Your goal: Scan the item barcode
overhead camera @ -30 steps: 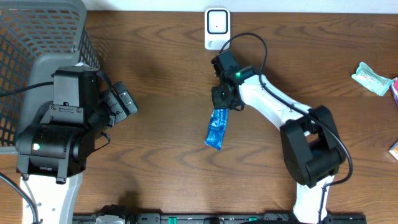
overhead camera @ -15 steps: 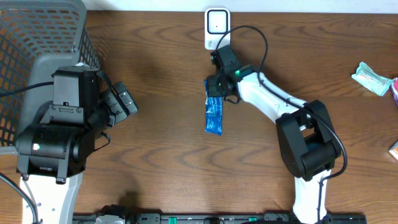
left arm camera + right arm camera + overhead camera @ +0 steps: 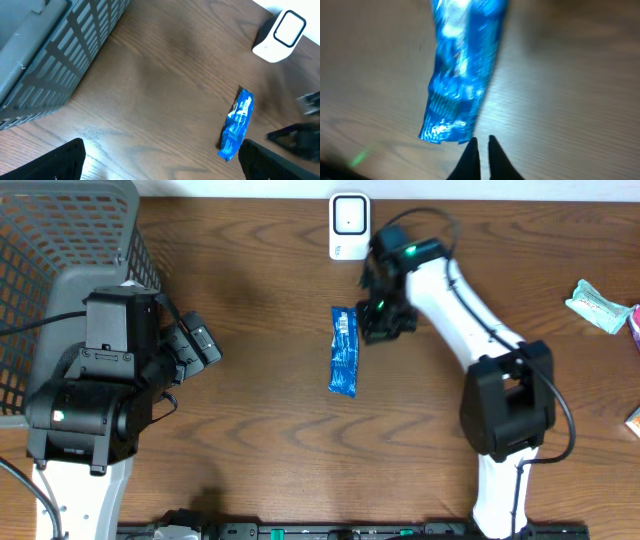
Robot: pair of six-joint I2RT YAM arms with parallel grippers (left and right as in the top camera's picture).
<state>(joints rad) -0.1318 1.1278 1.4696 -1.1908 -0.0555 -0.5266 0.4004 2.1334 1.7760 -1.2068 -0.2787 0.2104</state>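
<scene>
You see the blue packet (image 3: 462, 75) blurred and cropped at the top in your right wrist view, print unreadable; the basket (image 3: 60, 225) runs off the overhead's left edge.

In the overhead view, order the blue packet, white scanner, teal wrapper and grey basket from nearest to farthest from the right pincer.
From the right pincer:
1. Blue packet, right beside it, lying loose.
2. White scanner, at the far edge.
3. Teal wrapper, at the right edge.
4. Grey basket, far-left corner.
</scene>
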